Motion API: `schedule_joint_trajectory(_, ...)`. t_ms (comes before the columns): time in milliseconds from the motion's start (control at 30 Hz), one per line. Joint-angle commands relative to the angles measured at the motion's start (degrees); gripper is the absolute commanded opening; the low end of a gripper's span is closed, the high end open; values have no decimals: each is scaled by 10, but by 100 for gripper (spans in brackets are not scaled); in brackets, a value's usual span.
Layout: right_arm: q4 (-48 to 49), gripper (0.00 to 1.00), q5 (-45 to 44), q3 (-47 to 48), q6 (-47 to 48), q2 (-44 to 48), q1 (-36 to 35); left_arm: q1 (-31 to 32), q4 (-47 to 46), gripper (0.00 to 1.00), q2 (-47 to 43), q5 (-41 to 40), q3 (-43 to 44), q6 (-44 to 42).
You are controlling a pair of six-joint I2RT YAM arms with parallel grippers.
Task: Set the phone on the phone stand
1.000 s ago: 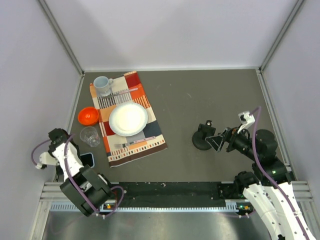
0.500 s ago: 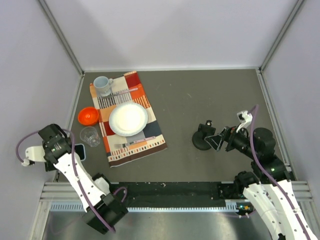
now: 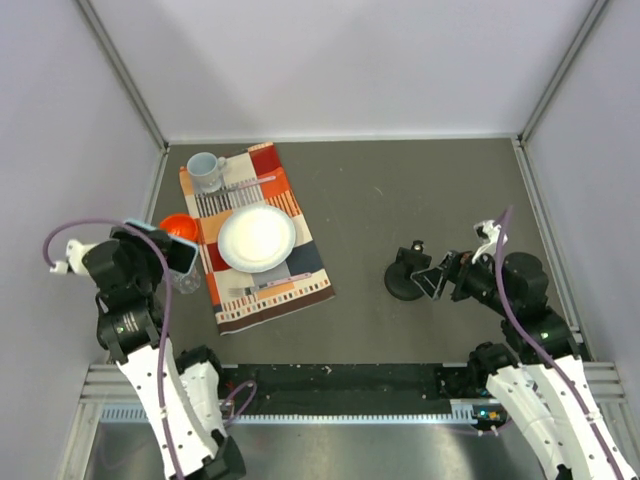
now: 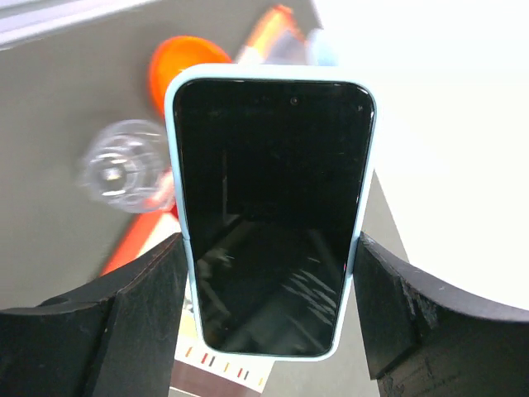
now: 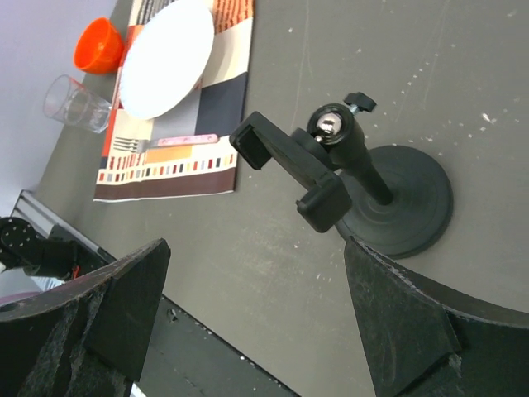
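Note:
My left gripper (image 3: 172, 255) is shut on the phone (image 4: 271, 207), a black-screened phone in a light blue case. It holds the phone in the air at the table's left side, over the clear glass. In the top view the phone (image 3: 166, 243) shows as a small tilted slab. The black phone stand (image 3: 409, 274) sits right of centre, with its round base and clip arm. It also shows in the right wrist view (image 5: 364, 190). My right gripper (image 3: 438, 280) is open and empty, just right of the stand.
A patchwork placemat (image 3: 255, 235) lies at left centre with a white plate (image 3: 257, 238), a mug (image 3: 205, 171) and cutlery. An orange bowl (image 3: 176, 230) and a clear glass (image 4: 124, 165) stand left of it. Metal frame walls border the table.
My left arm has lifted the phone off the table's near left corner and swung it up and forward, toward the orange bowl. The right arm has barely moved.

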State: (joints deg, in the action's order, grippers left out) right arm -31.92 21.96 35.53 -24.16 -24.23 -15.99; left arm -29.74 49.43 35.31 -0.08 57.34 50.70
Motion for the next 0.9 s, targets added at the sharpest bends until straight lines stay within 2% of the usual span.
schedule_joint_trajectory(0,-25,87,-49,59,12,-1,-5,78,-178,0,10,152,15,-38)
schedule_joint_trajectory(133,-74,90,-131,128,38,-3,-5,197,-269,0,44,184,21,-48)
schedule_joint_trajectory(167,-93,90,-141,140,42,-6,-5,256,-287,0,53,179,19,-52)
schedule_joint_trajectory(233,-110,91,-164,177,56,-10,-5,324,-316,0,67,162,22,-69)
schedule_joint_trajectory(267,-128,91,-172,189,60,-14,-4,389,-337,0,84,152,29,-75)
schedule_joint_trajectory(333,-141,93,-182,217,75,-14,-4,451,-347,0,110,117,42,-93)
schedule_joint_trajectory(367,-145,93,-175,225,81,-16,-5,511,-362,0,134,109,53,-100)
schedule_joint_trajectory(400,-151,94,-136,232,96,-21,-5,543,-372,0,148,97,59,-107)
schedule_joint_trajectory(433,-154,95,-104,245,104,-29,-5,602,-377,0,161,71,66,-123)
schedule_joint_trajectory(533,-161,99,21,264,97,-76,-5,700,-391,0,223,22,95,-165)
schedule_joint_trajectory(567,-150,99,41,265,85,-80,-5,720,-390,0,234,-22,111,-171)
schedule_joint_trajectory(767,-33,99,133,226,-24,-72,-11,816,-387,0,296,-82,152,-166)
schedule_joint_trajectory(867,26,99,115,187,-75,-62,-48,847,-377,0,316,-125,164,-158)
